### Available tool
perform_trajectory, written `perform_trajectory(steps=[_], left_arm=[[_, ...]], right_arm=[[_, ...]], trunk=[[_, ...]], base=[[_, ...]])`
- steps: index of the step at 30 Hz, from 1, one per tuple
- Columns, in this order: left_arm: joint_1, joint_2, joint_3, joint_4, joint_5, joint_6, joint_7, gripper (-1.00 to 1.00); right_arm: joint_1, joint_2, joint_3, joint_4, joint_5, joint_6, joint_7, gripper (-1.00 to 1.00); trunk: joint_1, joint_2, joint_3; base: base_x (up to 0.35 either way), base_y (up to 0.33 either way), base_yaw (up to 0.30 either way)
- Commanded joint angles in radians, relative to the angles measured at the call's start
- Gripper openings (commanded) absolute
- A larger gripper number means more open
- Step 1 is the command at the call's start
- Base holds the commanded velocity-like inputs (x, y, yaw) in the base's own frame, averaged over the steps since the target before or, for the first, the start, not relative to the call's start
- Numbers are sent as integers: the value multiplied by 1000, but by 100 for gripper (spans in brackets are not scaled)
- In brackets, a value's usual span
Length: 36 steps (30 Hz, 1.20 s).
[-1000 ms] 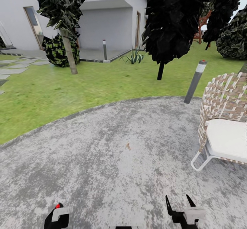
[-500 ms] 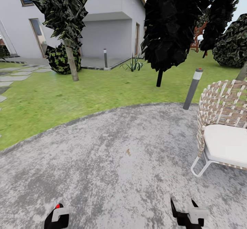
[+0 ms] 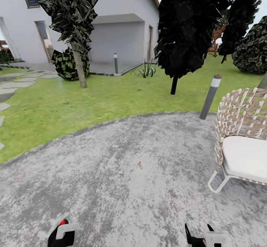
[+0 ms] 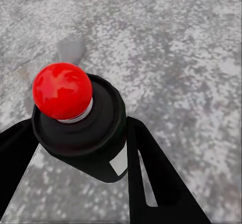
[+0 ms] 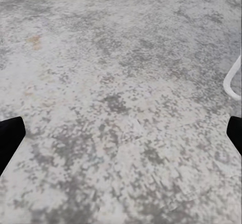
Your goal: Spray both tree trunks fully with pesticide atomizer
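A white house [image 3: 118, 21] is seen at the far side of the garden, with a green grass lawn [image 3: 92, 99] spread before it and grey stepping stones [image 3: 15, 84] laid along the lawn's left edge. A broad round patch of mottled grey paving [image 3: 122, 180] takes up the near ground under both arms.

Two trees are seen on the lawn: the left tree [image 3: 68, 13] with a pale, slightly leaning trunk [image 3: 79, 67], and a darker tree [image 3: 189, 24] near the middle with a thin dark trunk [image 3: 174, 85]. A round dark bush [image 3: 68, 63] stands just behind the left trunk. At the right, a woven chair [image 3: 243, 132] with a white cushion is set on the paving, and a grey bollard light [image 3: 210, 97] stands at the paving's edge beside it.

The pesticide atomizer [image 4: 83, 123] is held in the left gripper [image 3: 62, 235], whose black fingers [image 4: 151, 178] are closed against its dark body on both sides. Its long axis appears to run roughly upright, along the fingers, with the red cap [image 4: 62, 90] at the far end.

The right gripper [image 3: 202, 236] is held low over the paving with its fingers [image 5: 10, 138] spread wide, and nothing is gripped between them.
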Motion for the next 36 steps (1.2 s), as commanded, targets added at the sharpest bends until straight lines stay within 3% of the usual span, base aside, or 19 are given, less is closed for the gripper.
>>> perform_trajectory(steps=[1,12,36], left_arm=[[2,0,0,0,0,-1,0,-100],[11,-2,-1,-2,0,-1,0,-100],[11,0,1,-2,0,-1,0,-100]], right_arm=[[0,0,0,0,0,0,0,100],[0,0,2,0,0,-2,0,100],[0,1,2,0,2,-3,0,100]], trunk=[[0,0,0],[-4,7,3],[-96,175,78]], base=[[0,0,261],[0,0,275],[0,0,279]])
